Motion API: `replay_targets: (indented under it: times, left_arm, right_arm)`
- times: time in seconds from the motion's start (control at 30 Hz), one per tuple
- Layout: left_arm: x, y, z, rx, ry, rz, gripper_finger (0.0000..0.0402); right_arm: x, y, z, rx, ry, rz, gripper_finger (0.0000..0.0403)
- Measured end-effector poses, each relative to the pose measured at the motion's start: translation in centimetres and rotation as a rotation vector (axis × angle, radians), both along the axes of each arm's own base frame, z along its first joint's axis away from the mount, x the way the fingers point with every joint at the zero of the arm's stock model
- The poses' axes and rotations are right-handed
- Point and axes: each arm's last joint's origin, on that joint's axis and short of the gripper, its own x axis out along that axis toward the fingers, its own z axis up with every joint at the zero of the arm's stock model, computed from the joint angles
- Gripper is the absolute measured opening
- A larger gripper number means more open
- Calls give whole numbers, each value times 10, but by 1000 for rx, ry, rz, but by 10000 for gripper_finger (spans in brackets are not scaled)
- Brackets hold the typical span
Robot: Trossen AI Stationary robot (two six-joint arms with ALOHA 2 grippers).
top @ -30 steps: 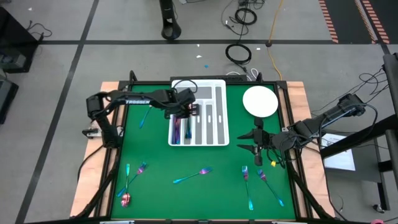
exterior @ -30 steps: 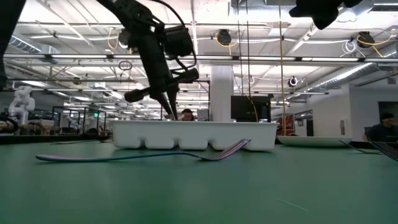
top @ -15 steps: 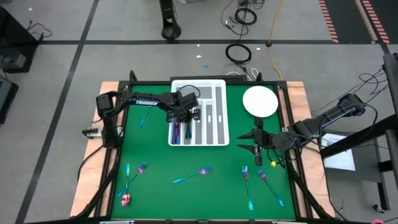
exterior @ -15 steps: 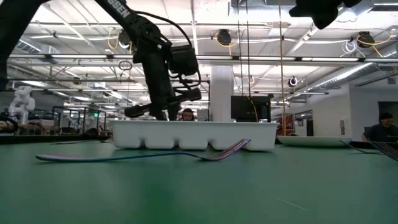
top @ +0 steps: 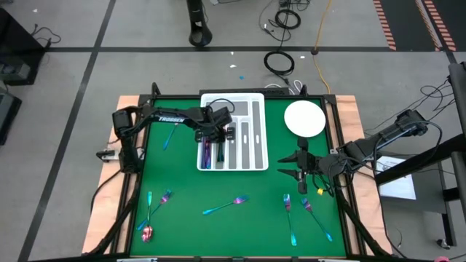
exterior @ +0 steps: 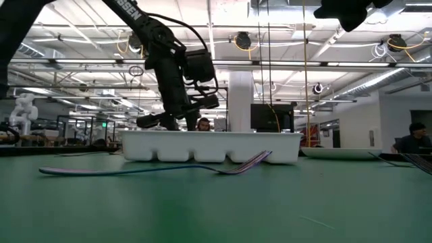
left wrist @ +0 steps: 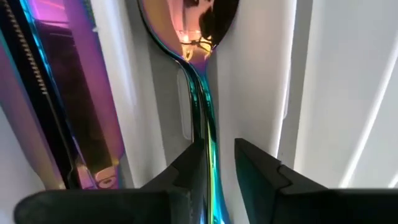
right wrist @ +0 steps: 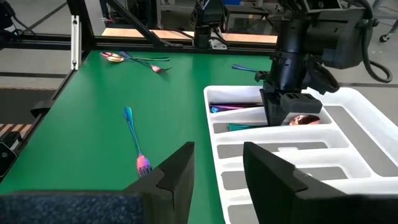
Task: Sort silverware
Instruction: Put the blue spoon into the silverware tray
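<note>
Left gripper (top: pixel 217 135) is down inside the white tray (top: pixel 256 129), over its second slot from the left. In the left wrist view its fingers (left wrist: pixel 252 171) stand a little apart with the handle of a spoon (left wrist: pixel 199 74) running between them; the spoon lies flat in the slot, bowl pointing away from the gripper, and whether the pads touch the handle I cannot tell. In the slot next to it lie pink and purple pieces (left wrist: pixel 81 93), more silverware already in the tray. From the low view the left arm comes down steeply behind the near wall of the tray (exterior: pixel 209 145).

Right gripper (top: pixel 300 173) waits near the table's right edge, just below the round plate (top: pixel 304 118), fingers (right wrist: pixel 174 171) apart and nothing between them.

Loose silverware on the green mat (top: pixel 233 225): a fork (top: pixel 225 205) near the middle below the tray, a cluster (top: pixel 154 211) with a spoon at the lower left corner, a couple of forks (top: pixel 309 215) at the lower right, and one piece (top: pixel 168 135) near the left edge, left of the tray. In the low view the middle fork (exterior: pixel 155 169) lies across the front of the tray, tines raised towards the tray
</note>
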Motion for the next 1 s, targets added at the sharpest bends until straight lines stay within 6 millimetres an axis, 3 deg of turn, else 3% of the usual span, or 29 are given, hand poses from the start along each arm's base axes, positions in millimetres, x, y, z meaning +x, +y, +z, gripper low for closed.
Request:
replay_targets:
  times: [0.3,0.57,0.77,1.0]
  left_arm:
    - [6,9,20,55,-15,-101,90]
    - [8,3,78,118,-22,-264,90]
    - [-23,-29,133,170,12,-375,90]
    - [-70,-102,176,200,58,-605,90]
  right_arm:
    - [0,0,0,-1,2,0,125]
    - [0,0,-1,8,9,0,125]
    - [-1,0,-2,26,15,-6,125]
    - [-1,0,-2,22,23,-5,125]
